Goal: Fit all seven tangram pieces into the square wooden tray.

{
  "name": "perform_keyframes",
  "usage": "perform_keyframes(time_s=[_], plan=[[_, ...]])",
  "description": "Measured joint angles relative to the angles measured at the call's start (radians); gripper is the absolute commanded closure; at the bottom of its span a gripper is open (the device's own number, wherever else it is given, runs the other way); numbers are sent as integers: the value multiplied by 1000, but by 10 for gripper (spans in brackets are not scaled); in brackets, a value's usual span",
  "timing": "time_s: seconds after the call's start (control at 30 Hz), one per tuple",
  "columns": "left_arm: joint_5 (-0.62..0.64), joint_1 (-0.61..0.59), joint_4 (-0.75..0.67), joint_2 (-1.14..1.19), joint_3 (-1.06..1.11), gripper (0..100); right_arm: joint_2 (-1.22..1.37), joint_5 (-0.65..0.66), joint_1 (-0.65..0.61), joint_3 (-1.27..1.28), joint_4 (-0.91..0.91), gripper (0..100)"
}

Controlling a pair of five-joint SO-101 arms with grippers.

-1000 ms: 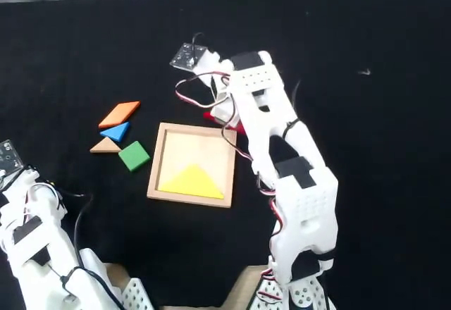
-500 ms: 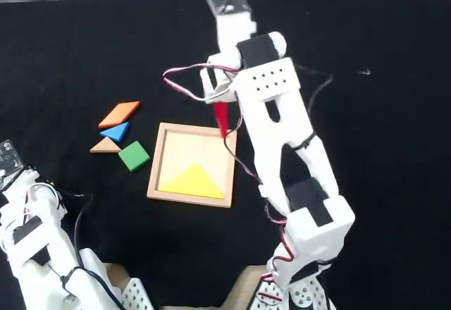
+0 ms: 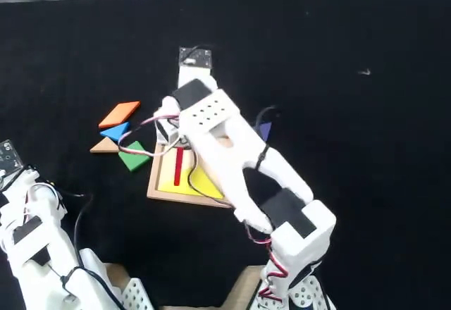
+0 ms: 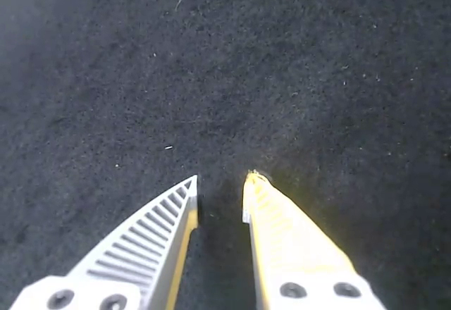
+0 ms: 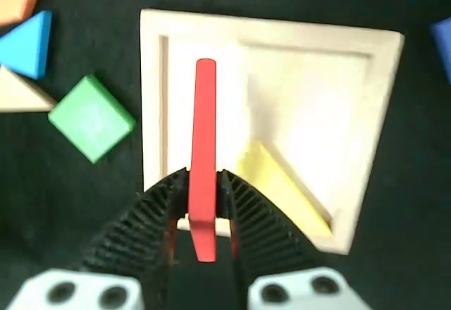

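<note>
Swung across from behind the tray's [image 3: 152,183] far corner to over the tray, red piece [image 5: 204,113] carried along.
Spans the black table [image 3: 366,183] with the right arm [image 3: 232,155], above the tray and the yellow triangle [image 3: 206,184] lying inside it. Holds left gripper [image 4: 222,190] slightly apart, empty, over bare cloth. Clamps right gripper [image 5: 203,176] on the red piece, held on edge over the tray's side nearest the loose orange parallelogram [image 3: 119,113], green square [image 3: 132,158], blue triangle [image 3: 115,131] and tan triangle [image 3: 102,146].

Wooden tray [image 3: 154,180] partly beneath right arm [image 3: 239,151].
</note>
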Motion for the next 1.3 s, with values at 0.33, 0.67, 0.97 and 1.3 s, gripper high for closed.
perform_keyframes(time_s=[0.33,0.67,0.97,1.3], plan=[[0,26,0,0,0,884,0,-6,-115,141,-244,988],[0,32,0,0,0,884,0,-100,-117,147,-253,988],[0,32,0,0,0,884,-2,-178,-87,221,-310,988],[0,32,0,0,0,884,0,-183,-52,236,-342,979]])
